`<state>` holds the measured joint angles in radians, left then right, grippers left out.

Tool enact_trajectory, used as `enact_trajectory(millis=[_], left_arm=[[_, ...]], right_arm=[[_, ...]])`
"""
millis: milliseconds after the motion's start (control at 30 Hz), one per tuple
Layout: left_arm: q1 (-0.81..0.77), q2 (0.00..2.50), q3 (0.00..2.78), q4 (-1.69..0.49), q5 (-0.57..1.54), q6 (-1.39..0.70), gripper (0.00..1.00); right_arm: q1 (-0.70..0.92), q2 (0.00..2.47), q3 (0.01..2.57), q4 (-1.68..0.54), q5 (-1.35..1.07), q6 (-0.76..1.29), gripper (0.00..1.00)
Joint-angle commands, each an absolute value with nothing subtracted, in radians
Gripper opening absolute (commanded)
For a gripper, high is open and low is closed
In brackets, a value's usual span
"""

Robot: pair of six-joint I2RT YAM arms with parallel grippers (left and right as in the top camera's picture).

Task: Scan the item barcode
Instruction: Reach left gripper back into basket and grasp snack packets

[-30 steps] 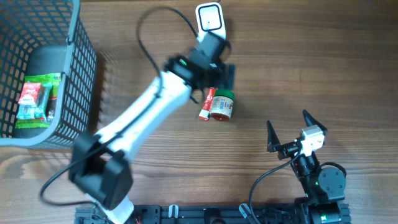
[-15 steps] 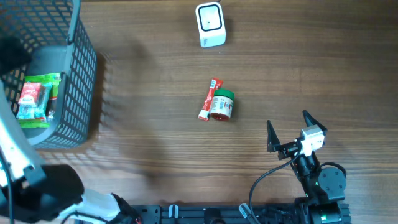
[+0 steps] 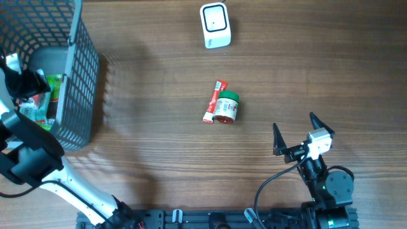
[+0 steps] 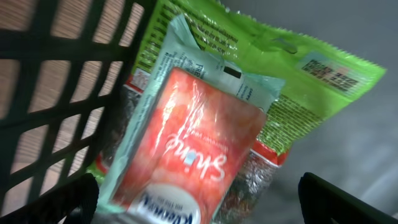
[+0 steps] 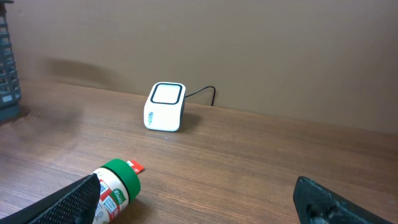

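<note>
Far left: left tool [image 3: 18, 75] inside the basket [image 3: 82, 76], spread wide, nothing pinched. Pointed down at the stacked packets, probably to pick the next item.

Left wrist view: red packet [image 4: 193, 149] on top, lying on a green bag [image 4: 298, 74], both against the basket wall. Framed between the two fingertips, so judged the target. Not yet touched, as far as can be told. Printed code patch on the green bag's upper corner; no barcode seen on the red packet's upper face, so likely underneath or out of frame.

Top centre of the surface [image 3: 318, 63]: scanner [image 3: 215, 25], window up, cable trailing behind. Set within reach of both arms, well apart from the basket.

Mid-surface: jar [image 3: 226, 108] on its side, green lid toward the scanner, sachet [image 3: 214, 100] touching its left flank. Parked clear of the scanner window; possibly done already, cannot tell.

Near right: right tool [image 3: 294, 124], spread wide, empty, held low and well apart from the jar. Aimed toward jar and scanner, seemingly idle.

Stage: early in a pick, with lift and carry to the scanner ahead. Next move calls for a straight drop and a pinch across the packet's narrow width. Risks: slick film slipping, the green bag coming up with it, fingers catching the mesh.
</note>
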<state>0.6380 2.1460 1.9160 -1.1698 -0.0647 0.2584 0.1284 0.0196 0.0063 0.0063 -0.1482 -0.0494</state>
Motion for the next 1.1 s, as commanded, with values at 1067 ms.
enact_trajectory(millis=[1067], left_arm=[[0.632,2.191,1.807,-1.108,0.115,0.364,1.00]], right_arm=[[0.132,0.014,0.005,0.009,-0.141,-0.052,1.00]])
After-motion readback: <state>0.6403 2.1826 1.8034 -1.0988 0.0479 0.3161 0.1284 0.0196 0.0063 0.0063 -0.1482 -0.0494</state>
